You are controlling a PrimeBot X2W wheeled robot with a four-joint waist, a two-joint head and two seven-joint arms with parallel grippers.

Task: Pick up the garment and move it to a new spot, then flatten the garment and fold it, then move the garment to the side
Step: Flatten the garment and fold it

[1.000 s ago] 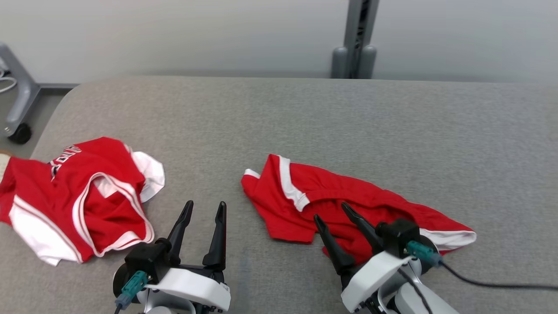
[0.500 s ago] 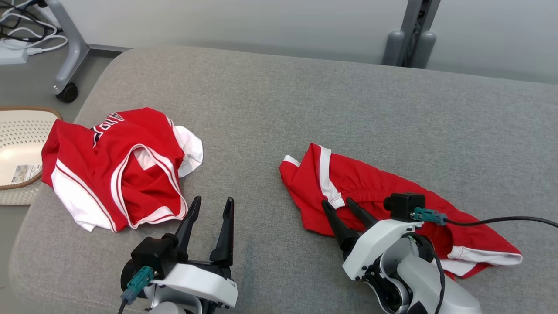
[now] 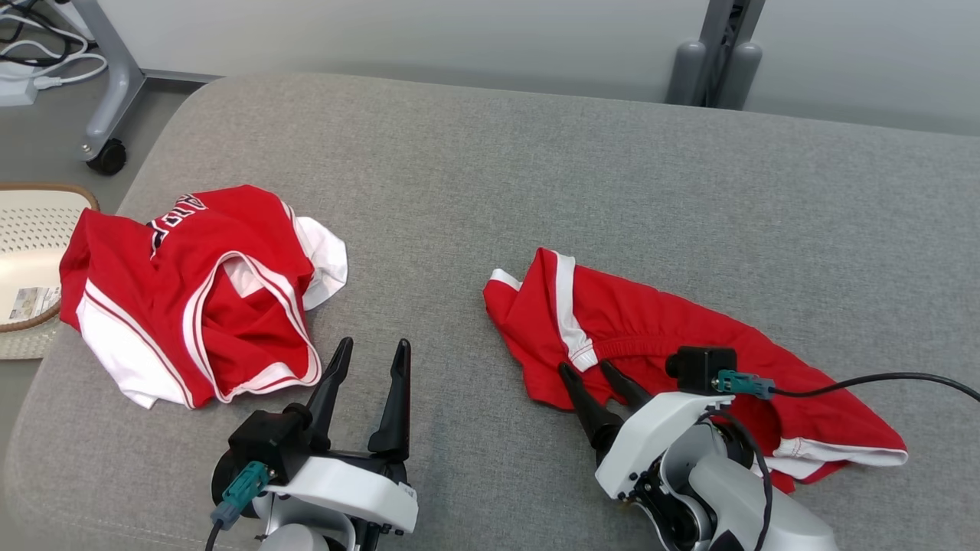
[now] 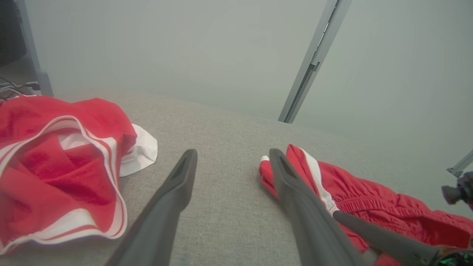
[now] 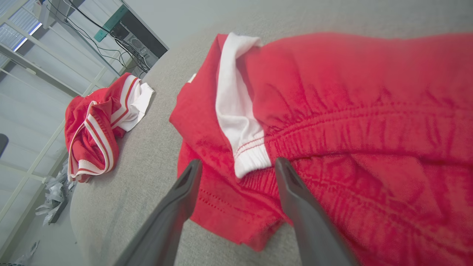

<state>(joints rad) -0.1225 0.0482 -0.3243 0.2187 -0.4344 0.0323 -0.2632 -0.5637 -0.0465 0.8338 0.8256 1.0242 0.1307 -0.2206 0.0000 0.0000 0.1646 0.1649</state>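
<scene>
A crumpled red garment with white trim, a pair of shorts, lies on the right half of the grey padded table. My right gripper stands open low over its near left part. In the right wrist view the right gripper has the end of a white band on the shorts between its fingers, not pinched. My left gripper is open over bare table between the two cloths. In the left wrist view the left gripper holds nothing, with the shorts to its right.
A second red-and-white garment, a jersey, lies bunched at the table's left. A pale perforated basket sits beyond the left edge. A grey post and a wheeled stand are behind the table.
The head camera has swung, bringing the basket into view. My right gripper has turned and drawn toward the shorts' near left edge. Both garments lie as before and the left gripper holds still.
</scene>
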